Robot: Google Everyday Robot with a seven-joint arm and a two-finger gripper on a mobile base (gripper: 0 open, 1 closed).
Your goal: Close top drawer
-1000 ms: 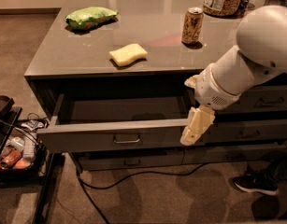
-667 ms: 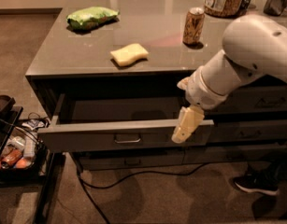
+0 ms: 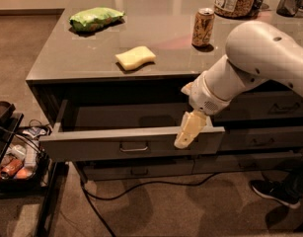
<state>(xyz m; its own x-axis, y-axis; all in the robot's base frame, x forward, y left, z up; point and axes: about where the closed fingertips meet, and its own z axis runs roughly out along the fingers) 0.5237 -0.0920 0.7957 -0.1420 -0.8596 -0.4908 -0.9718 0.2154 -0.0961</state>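
**Desk:** Pictured behind the gripper (image 3: 189, 130), the grey cabinet (image 3: 67, 70). Why the gap in its face?

**Photographer:** Left by the top drawer (image 3: 92, 143), pulled well out toward the camera, stretching mostly left of the gripper. Not yet closed. By judgement, awaiting a push inward.

**Desk:** And the white arm (image 3: 259, 53)?

**Photographer:** Reaching in from the right, bulky elbow high beside the counter edge, wrist turned downward. Ends in the gripper, hanging tip-down at the front panel's upper edge, near its right end. Touching or just short of it: impossible to confirm. Open or closed: fully open.

**Desk:** Why there, not at the silver pull (image 3: 134, 147)?

**Photographer:** Probably no hold needed for closing. Enough to lean on the flat panel. Pull sitting untouched, left of the gripper.

**Desk:** On the counter?

**Photographer:** Above and behind the gripper, a can (image 3: 203, 27). Farther left, a yellow sponge (image 3: 135, 58) and a green bag (image 3: 95, 19). All clear of the drawer's path.
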